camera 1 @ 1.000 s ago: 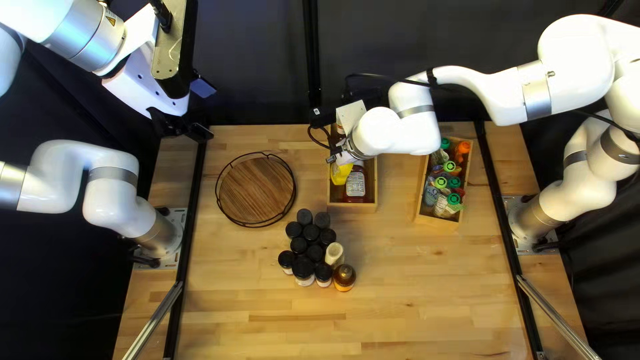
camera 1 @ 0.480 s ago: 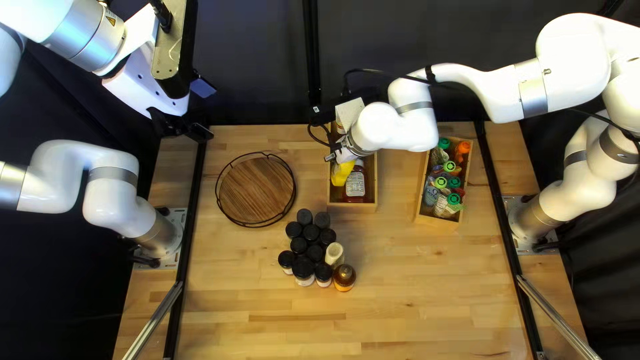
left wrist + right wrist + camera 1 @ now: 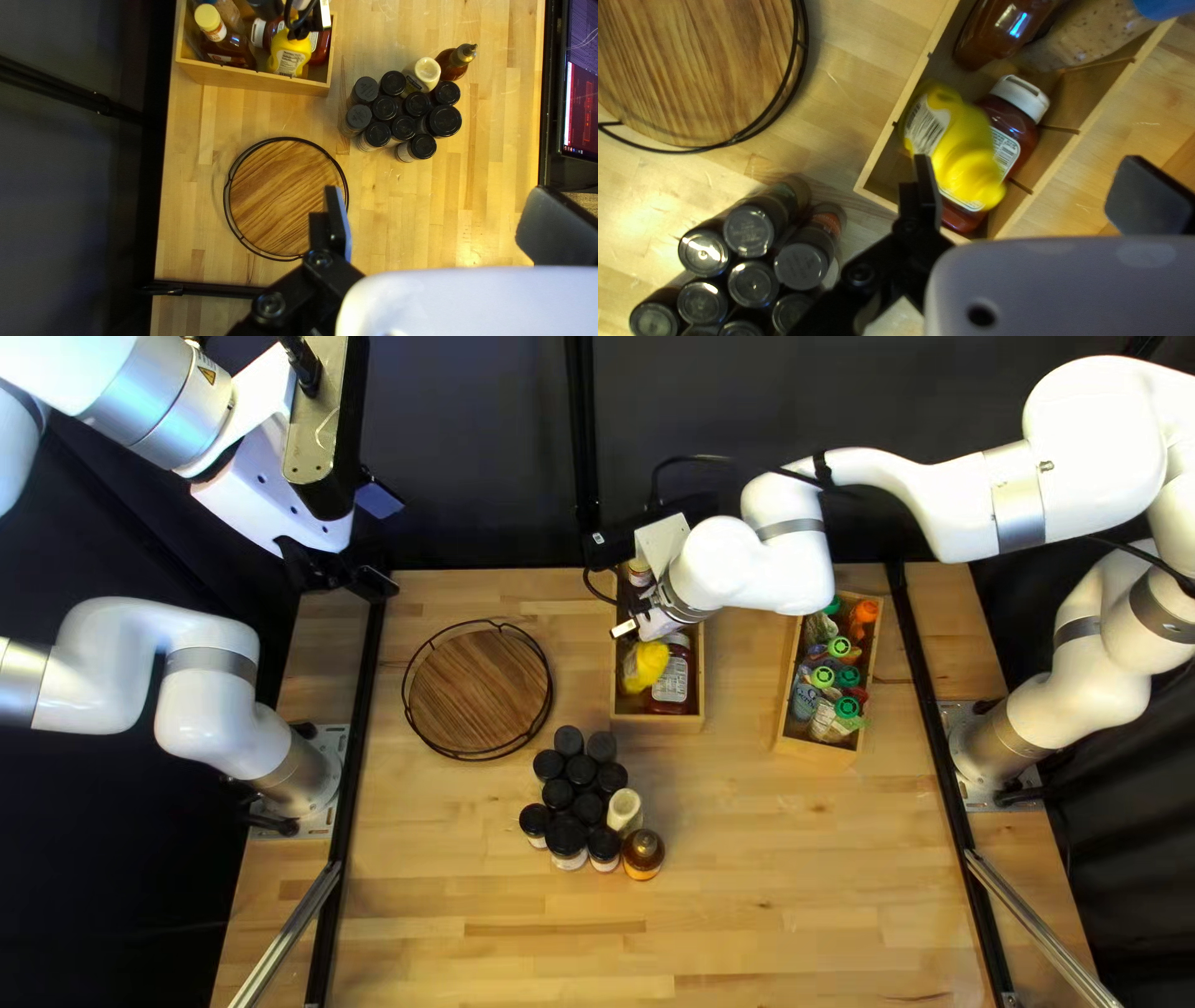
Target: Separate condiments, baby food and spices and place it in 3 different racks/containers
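Note:
My left gripper [image 3: 374, 585] is raised beyond the round wooden rack [image 3: 479, 691]; in the left wrist view the left gripper [image 3: 439, 214] stands open and empty. My right gripper [image 3: 629, 622] is over the middle wooden box [image 3: 660, 724]. Seen from the right wrist, the right gripper [image 3: 1033, 190] is open, one finger near the yellow bottle [image 3: 962, 152]. That bottle lies across red bottles [image 3: 1014, 121] inside the box. Black-capped jars [image 3: 580, 770] stand grouped on the table beside a pale-capped bottle [image 3: 625, 809] and an amber bottle [image 3: 644, 853].
Another wooden box [image 3: 815, 753] at the right of the top left view holds pouches with green and orange caps [image 3: 849, 707]. A screen [image 3: 582, 81] stands past the table's edge in the left wrist view.
My right gripper has shifted slightly toward the far edge and the right, uncovering more of the yellow bottle, which has tilted a little. The left arm is still.

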Controlling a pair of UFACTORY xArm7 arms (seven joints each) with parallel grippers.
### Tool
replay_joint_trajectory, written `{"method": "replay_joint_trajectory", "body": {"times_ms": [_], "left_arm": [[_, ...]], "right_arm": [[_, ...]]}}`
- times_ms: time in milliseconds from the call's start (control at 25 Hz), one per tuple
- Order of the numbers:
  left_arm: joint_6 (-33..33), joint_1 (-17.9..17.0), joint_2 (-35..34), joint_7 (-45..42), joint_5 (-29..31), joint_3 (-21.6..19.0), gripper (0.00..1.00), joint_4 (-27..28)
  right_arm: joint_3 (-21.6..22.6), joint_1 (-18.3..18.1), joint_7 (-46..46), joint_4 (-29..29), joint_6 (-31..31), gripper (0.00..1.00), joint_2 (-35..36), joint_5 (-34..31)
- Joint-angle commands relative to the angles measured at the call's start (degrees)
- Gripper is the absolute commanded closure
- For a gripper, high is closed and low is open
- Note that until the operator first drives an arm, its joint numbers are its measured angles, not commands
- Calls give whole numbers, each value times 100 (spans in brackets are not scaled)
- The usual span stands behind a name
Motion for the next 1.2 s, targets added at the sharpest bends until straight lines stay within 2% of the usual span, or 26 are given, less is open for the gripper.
{"method": "replay_joint_trajectory", "body": {"times_ms": [40,320,440,640,920,1200], "left_arm": [[0,0,0,0,0,0,0,0],[0,0,0,0,0,0,0,0],[0,0,0,0,0,0,0,0],[0,0,0,0,0,0,0,0],[0,0,0,0,0,0,0,0],[0,0,0,0,0,0,0,0]], "right_arm": [[170,126,-442,51,333,0,128,359],[556,484,-914,407,1045,0,77,725],[817,773,-990,801,1465,0,-152,738],[1105,1114,-1177,1277,1794,0,-556,738],[1341,1330,-1507,1387,1500,0,-843,749],[1330,1444,-1457,1121,698,0,-1105,390]]}}
